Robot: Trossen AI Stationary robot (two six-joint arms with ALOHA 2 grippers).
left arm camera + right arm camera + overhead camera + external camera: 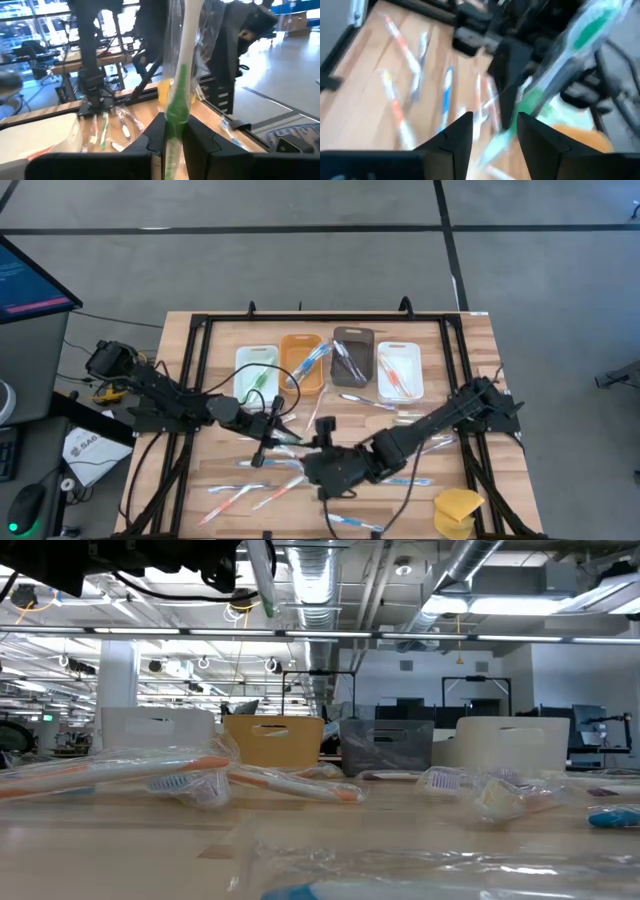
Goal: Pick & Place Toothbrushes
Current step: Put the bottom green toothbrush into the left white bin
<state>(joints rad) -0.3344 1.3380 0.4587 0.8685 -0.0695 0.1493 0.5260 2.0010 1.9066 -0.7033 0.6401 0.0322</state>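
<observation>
A green-and-white toothbrush [181, 60] in a clear wrapper stands nearly upright above the table's middle, with my left gripper [173, 127] shut on it. In the high view that gripper [272, 423] reaches in from the left. My right gripper [494, 125] is open just beside it, coming from the right [318, 450]. The toothbrush's green end [530, 100] shows in the gap between the right fingers; whether they touch it I cannot tell. Several other wrapped toothbrushes [250, 492] lie flat on the wooden table. My left gripper pinches the wrapped toothbrush between its two fingers at the green stretch of the handle [175, 112]. The fingers reach in level and lie across it. The toothbrush stands close to upright, its white part above the fingers, lifted clear of the table [262, 575].
Four bins stand in a row at the table's far side: white [256, 370], orange [302, 360], dark grey [351, 355] and white [400, 370], each with toothbrushes in it. A yellow sponge-like lump [458, 510] sits at the near right corner. A black frame [195, 380] borders the table.
</observation>
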